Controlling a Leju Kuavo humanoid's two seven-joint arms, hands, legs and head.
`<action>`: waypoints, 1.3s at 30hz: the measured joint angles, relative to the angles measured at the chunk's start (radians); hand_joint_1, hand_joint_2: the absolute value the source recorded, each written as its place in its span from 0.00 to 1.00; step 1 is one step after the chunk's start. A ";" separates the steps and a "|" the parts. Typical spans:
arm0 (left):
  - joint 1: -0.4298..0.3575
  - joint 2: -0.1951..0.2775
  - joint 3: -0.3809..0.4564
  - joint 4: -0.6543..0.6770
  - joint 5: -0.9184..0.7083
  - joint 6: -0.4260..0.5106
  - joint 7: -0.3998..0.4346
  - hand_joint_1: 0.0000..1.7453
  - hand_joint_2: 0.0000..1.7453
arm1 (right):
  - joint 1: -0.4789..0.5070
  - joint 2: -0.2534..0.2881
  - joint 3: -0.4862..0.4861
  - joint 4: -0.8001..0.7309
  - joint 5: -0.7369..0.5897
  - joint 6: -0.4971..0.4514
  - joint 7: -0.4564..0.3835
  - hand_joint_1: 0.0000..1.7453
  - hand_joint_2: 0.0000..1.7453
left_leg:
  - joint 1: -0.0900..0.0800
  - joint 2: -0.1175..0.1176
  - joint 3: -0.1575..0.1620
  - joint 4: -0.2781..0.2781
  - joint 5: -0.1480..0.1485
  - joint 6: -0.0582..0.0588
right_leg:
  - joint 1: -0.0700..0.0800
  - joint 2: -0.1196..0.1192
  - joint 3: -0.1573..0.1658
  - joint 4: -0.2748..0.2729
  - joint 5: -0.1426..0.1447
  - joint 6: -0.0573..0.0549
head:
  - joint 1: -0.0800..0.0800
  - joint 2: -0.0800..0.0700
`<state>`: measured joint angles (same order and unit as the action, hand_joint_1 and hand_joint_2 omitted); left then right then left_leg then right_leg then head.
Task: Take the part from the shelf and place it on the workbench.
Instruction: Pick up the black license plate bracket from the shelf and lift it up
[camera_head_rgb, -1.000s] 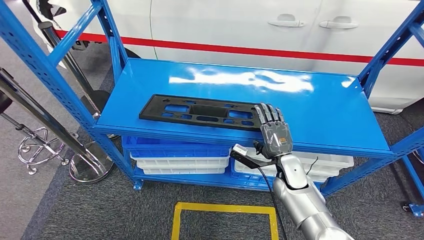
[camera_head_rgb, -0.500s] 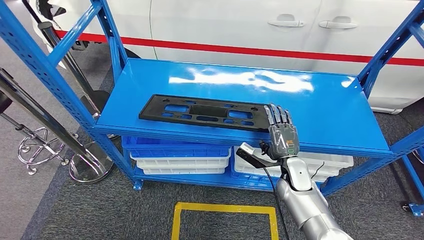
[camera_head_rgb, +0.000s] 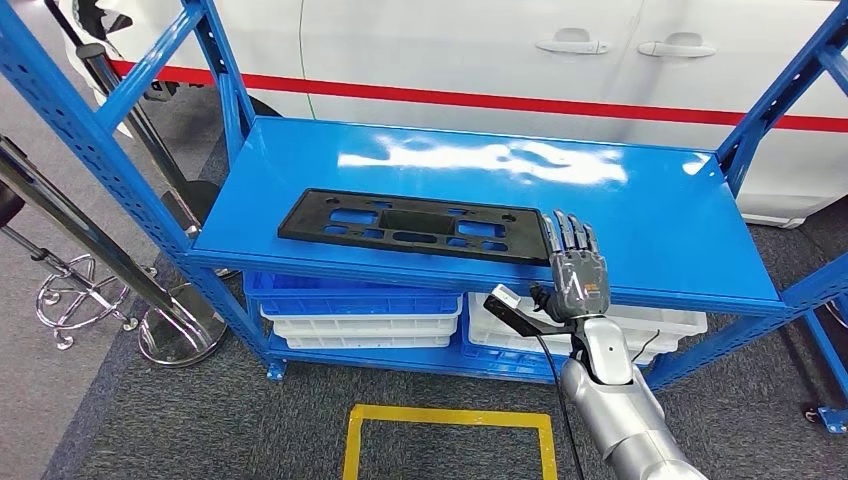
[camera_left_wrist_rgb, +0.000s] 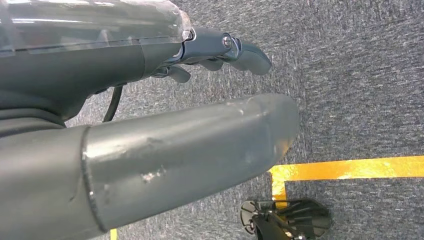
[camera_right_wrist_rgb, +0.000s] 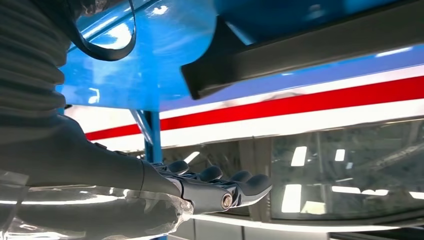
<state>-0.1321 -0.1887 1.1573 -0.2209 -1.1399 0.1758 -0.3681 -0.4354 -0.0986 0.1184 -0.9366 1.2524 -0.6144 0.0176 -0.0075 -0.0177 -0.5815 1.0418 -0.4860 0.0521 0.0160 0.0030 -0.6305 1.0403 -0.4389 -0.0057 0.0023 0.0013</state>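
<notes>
Here we look down from the robot's head at a blue metal shelf (camera_head_rgb: 640, 215) with a white car parked behind it. On the shelf's top board lies the part (camera_head_rgb: 410, 224), a long, flat black plastic panel with cut-out openings, resting lengthwise near the front edge. It lies flat and loose, within reach from the front.

Our right hand (camera_head_rgb: 574, 268) is raised over the front edge of the shelf, just beside the right end of the part. Its fingers are straight and spread a little apart, and it holds nothing. From the right wrist view, the fingers (camera_right_wrist_rgb: 220, 185) stretch out flat with the part's dark end (camera_right_wrist_rgb: 300, 55) close by; we cannot tell whether they touch it. We judge the flat, open pose suits sliding onto or under a thin panel.

Our left hand (camera_left_wrist_rgb: 150, 145) hangs low over grey carpet with yellow floor tape (camera_left_wrist_rgb: 350, 169); its fingers are open and stretched out, and we cannot tell more.

The grasp is not yet made.
</notes>
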 joint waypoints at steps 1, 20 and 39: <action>0.000 0.000 -0.001 0.000 0.000 0.000 0.000 0.00 0.00 | 0.000 -0.002 -0.005 0.003 -0.002 -0.002 -0.002 0.00 1.00 | 0.000 0.000 0.000 0.000 0.000 0.000 | 0.000 0.000 0.000 0.000 0.000 0.000 | 0.000 0.000; -0.013 -0.015 -0.024 0.000 -0.010 -0.033 0.004 0.00 0.00 | -0.118 0.061 0.013 0.108 0.093 0.016 -0.031 0.00 1.00 | 0.000 0.000 0.000 0.000 0.000 0.000 | 0.000 0.000 0.000 0.001 0.000 0.000 | 0.000 0.000; -0.013 -0.019 -0.032 0.000 -0.009 -0.039 -0.005 0.00 0.00 | -0.127 0.128 0.115 0.125 0.121 0.022 -0.011 0.00 1.00 | 0.000 0.000 0.000 0.000 0.000 0.000 | 0.000 0.000 0.000 0.001 0.000 0.000 | 0.000 0.000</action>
<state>-0.1448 -0.2079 1.1257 -0.2209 -1.1492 0.1366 -0.3729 -0.5628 0.0298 0.2332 -0.8114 1.3731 -0.5928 0.0062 -0.0079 -0.0179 -0.5815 1.0417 -0.4860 0.0521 0.0157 0.0028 -0.6300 1.0412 -0.4391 -0.0060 0.0023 0.0011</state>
